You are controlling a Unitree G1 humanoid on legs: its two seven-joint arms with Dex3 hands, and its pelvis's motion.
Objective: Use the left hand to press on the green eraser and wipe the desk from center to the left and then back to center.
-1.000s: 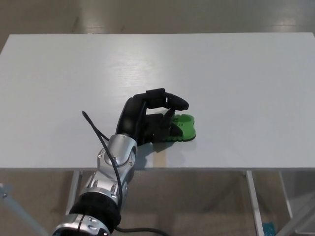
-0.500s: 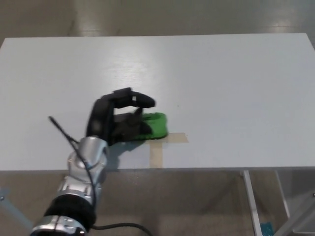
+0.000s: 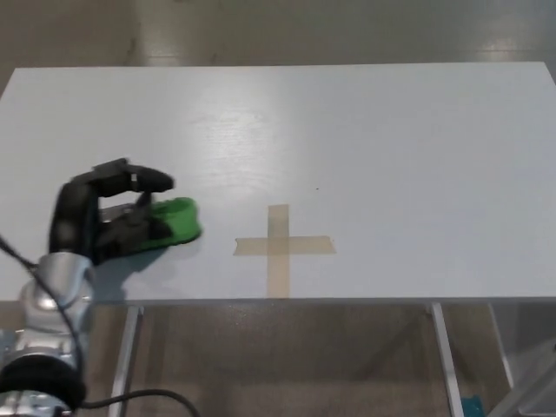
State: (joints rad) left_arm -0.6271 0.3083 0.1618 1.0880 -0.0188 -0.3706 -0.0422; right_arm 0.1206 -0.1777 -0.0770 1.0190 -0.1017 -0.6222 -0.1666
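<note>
The left hand (image 3: 109, 217) slides the green eraser (image 3: 176, 221) toward nine o'clock, off the now fully uncovered tape cross (image 3: 282, 246).

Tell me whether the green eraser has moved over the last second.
Yes. The green eraser, under the left hand, slid left, off the tan tape cross it covered.

White desk (image 3: 365, 130), flat, pale floor (image 3: 261, 26) beyond its far edge. On it: tan tape cross (image 3: 280, 246) near the front edge, approx. mid-width. Green eraser (image 3: 176, 221) lies left of the cross, apart from it, w/ the left hand (image 3: 104, 217) on it.
</note>
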